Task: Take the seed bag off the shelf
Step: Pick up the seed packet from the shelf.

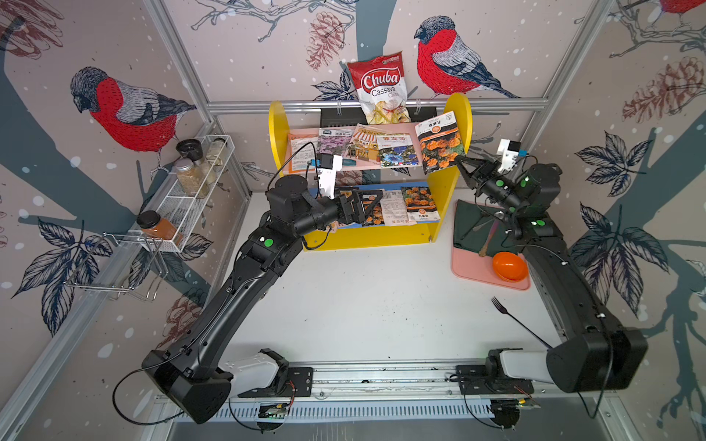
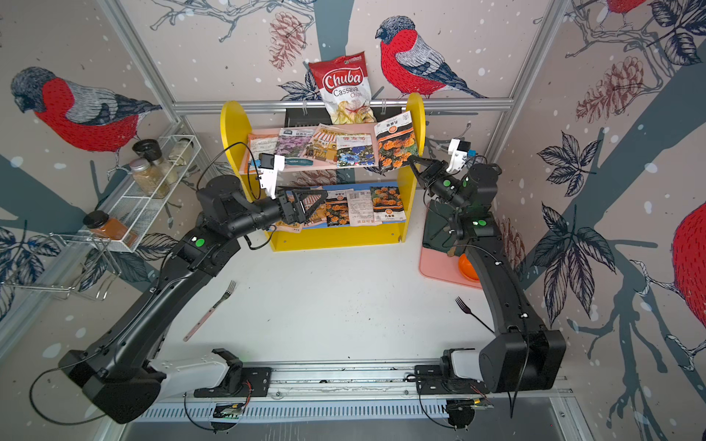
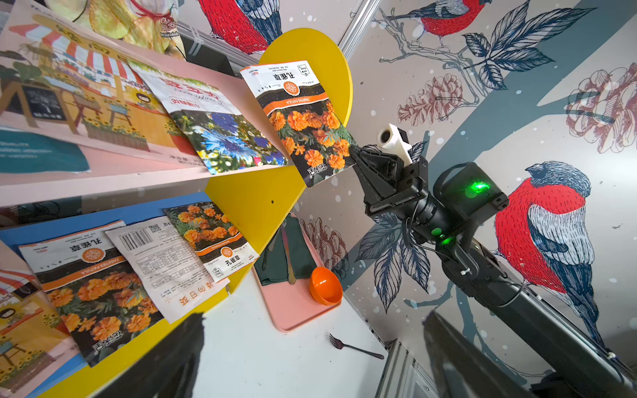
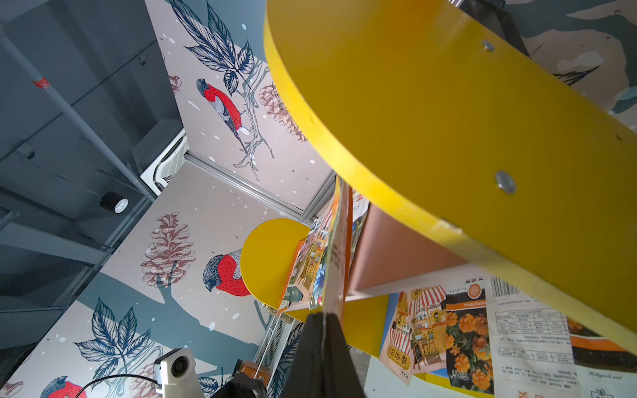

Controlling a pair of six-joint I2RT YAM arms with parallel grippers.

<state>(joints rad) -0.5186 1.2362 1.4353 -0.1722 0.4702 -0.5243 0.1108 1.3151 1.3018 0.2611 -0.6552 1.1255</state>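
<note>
Seed bag [image 1: 439, 143], the one printed with orange marigolds, stands tilted at the right end of the shelf's [image 1: 363, 238] pink upper board [image 3: 113, 165]. It is close against the yellow side panel [image 1: 460, 110], and its lower corner reaches out past the board's front edge. The right claw [image 1: 459, 160] is closed tight on that corner. The right wrist view shows the bag edge-on, rising from between the pinched fingers [image 4: 308, 351]. Whether its far edge touches the board I cannot tell.

Other packets [image 1: 395, 151] lie flat and overlapping along the rest of the upper board, and a red-and-white chips bag [image 1: 380, 89] stands behind them at the shelf's back.

The left claw [image 1: 372, 208] is spread wide and holds nothing. It hangs in front of the shelf's blue lower board [image 3: 103, 215], over the lower packets [image 1: 418, 202] lying there.

Beside the shelf's right panel, a pink tray [image 1: 470, 263] lies on the surface [image 1: 363, 298], carrying a green cloth [image 1: 473, 225] and an orange bowl [image 1: 510, 266].
</note>
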